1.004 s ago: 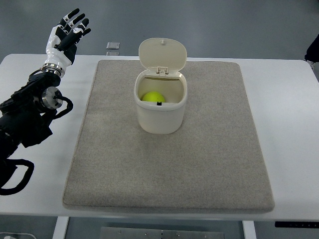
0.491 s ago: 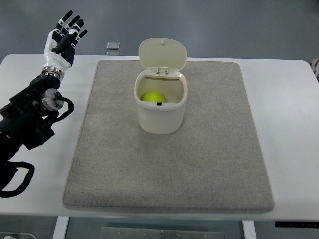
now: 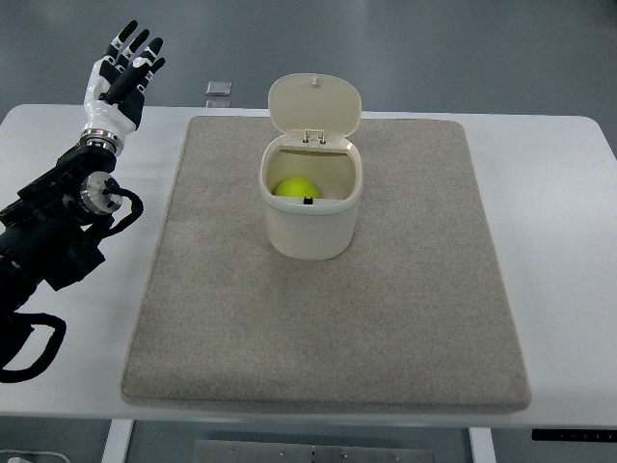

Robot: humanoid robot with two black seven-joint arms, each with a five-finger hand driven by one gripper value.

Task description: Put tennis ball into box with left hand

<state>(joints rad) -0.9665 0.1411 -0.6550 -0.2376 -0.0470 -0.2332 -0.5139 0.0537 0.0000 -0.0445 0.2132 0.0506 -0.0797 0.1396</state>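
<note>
You see the left hand (image 3: pixel 120 69) raised at the far left corner of the worktop (image 3: pixel 559 193), fingers (image 3: pixel 130 43) spread apart and holding nothing. Its black arm (image 3: pixel 58 227) comes in from the left edge and lies over the bare white strip beside the mat (image 3: pixel 386 318). The right arm is out of view.

The tennis ball (image 3: pixel 295 188) sits inside the box (image 3: pixel 310 207), yellow-green, low in the opening and toward its left side. The box is a cream bin with its hinged lid (image 3: pixel 314 104) standing open and tipped back toward the far edge. It stands upright on the far middle part of the mat, well apart from the hand.

Edges: you have the grey mat covering most of the worktop, with white margins left and right, a thin one along the far edge and a narrow one at the near edge. The mat's near half is open, so is its right side. The hand pokes past the far edge of the worktop, over the floor (image 3: pixel 463 48). A small grey square thing (image 3: pixel 219 89) lies just beyond the far edge, near the mat's far left corner; what it is you can't tell.

Surface is flat white, mat looks like short-pile felt. Floor behind is plain grey-blue.
</note>
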